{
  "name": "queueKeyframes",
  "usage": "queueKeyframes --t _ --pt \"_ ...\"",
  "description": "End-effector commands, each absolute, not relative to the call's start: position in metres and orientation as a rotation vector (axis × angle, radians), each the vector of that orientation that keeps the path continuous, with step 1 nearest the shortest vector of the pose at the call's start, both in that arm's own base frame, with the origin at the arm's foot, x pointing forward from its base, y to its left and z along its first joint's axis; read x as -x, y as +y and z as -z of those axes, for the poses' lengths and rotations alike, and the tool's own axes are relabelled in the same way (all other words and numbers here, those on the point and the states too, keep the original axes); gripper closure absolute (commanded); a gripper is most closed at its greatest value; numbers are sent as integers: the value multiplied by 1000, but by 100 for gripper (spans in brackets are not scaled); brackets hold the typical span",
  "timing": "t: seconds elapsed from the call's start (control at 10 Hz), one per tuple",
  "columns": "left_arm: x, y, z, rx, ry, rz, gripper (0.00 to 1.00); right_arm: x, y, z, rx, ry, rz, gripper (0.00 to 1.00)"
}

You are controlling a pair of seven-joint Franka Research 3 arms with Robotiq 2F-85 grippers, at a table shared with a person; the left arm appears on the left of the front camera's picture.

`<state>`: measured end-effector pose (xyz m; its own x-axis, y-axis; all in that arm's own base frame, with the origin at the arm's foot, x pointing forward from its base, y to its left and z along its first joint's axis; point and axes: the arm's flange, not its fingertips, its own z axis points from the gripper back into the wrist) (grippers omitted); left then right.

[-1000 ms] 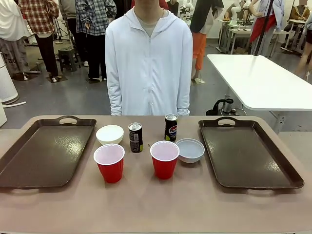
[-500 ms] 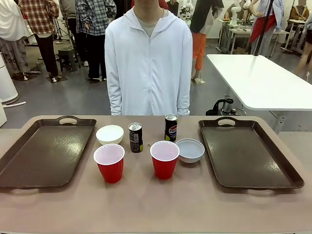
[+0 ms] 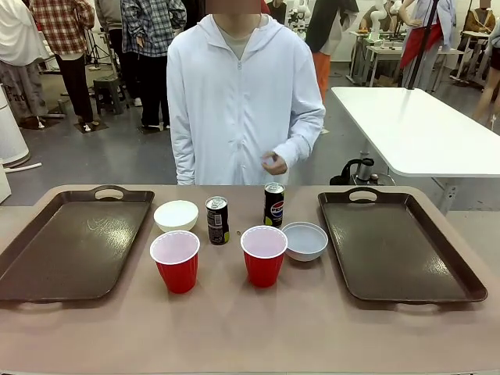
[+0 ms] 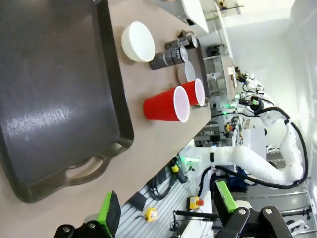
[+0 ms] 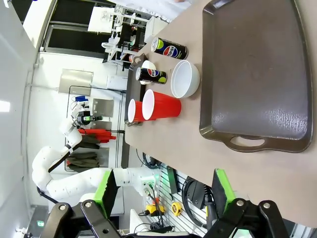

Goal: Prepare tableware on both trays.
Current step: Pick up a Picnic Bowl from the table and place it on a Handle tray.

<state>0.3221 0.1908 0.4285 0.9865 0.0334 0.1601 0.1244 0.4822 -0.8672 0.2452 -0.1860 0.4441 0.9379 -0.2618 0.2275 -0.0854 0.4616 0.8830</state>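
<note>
Our left gripper (image 4: 166, 206) is hanging with its green-padded fingers spread wide, grasping nothing, out past the near edge of the table (image 3: 234, 328). Just beyond it we are seeing the near handle of the left tray (image 3: 74, 242). Our right gripper (image 5: 163, 188) is hanging likewise, released and empty, near the near handle of the right tray (image 3: 398, 250).

The two trays are lying at the left and right ends of the table, and all the tableware is standing on the tabletop between them. The left bowl (image 3: 176, 215) is sitting just right of the left tray's far corner, with the left can (image 3: 217, 220) upright just right of it. The right can (image 3: 274, 205) is standing a little farther back, just left of the right bowl (image 3: 305, 240). The left cup (image 3: 176, 262) and the right cup (image 3: 264, 256) are standing mouth-up nearer to us, apart from each other.

At the far side a person in a white jacket is holding one hand (image 3: 273, 162) curled at waist height, touching nothing on the table.
</note>
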Motion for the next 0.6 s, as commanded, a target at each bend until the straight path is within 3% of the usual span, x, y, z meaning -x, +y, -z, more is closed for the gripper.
queueKeyframes --t 0.0,0.5 --pt "-321 193 -430 1077 -165 50 0 -245 -187 -445 -1106 -372 102 0" --pt "-321 193 -430 1077 -165 50 0 -245 -187 -445 -1106 -372 102 0"
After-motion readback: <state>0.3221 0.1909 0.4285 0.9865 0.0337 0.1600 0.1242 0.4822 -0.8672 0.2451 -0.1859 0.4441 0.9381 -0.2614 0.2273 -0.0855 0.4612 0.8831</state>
